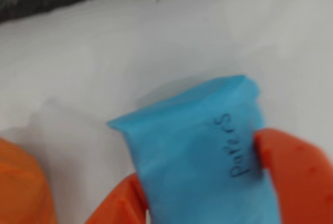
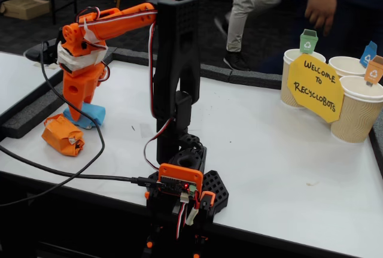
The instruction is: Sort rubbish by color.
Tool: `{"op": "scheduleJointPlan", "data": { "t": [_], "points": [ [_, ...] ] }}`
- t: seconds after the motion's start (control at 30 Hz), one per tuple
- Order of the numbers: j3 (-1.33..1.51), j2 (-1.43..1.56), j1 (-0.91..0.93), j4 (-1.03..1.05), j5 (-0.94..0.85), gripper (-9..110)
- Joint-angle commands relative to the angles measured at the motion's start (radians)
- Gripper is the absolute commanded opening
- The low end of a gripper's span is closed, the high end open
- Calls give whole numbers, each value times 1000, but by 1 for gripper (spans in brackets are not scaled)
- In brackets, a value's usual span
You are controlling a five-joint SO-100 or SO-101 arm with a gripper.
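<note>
In the wrist view the gripper (image 1: 200, 182) has its two orange fingers (image 1: 296, 177) on either side of the blue bundle (image 1: 197, 146), and both seem to touch the paper, so it is pinching the bundle. The word "Papers" is written by hand on the blue paper. The bundle lies on the white table (image 1: 156, 42).

In the fixed view the arm (image 2: 119, 21) reaches to the far left part of the table (image 2: 269, 150), and the gripper (image 2: 76, 111) points down onto the blue bundle (image 2: 93, 114). The orange bundle (image 2: 61, 134) lies just beside it, a little nearer and more to the left; I cannot tell if the two touch.

At the far right stand three paper cups (image 2: 356, 111) with small coloured tags, and a yellow sign (image 2: 315, 87) leans against them. They are well apart from the bundles. Behind the table, two people (image 2: 257, 6) are partly seen.
</note>
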Motion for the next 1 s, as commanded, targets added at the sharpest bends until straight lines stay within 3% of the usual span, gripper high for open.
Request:
{"op": "scheduleJointPlan", "data": {
  "t": [0.0,0.17,0.47,0.97],
  "points": [
    [-2,17,23,-29,18,9],
    [57,17,29,-95,18,0],
    [25,48,31,-69,0,0],
    [8,620,115,204,-494,0]
  ]
}}
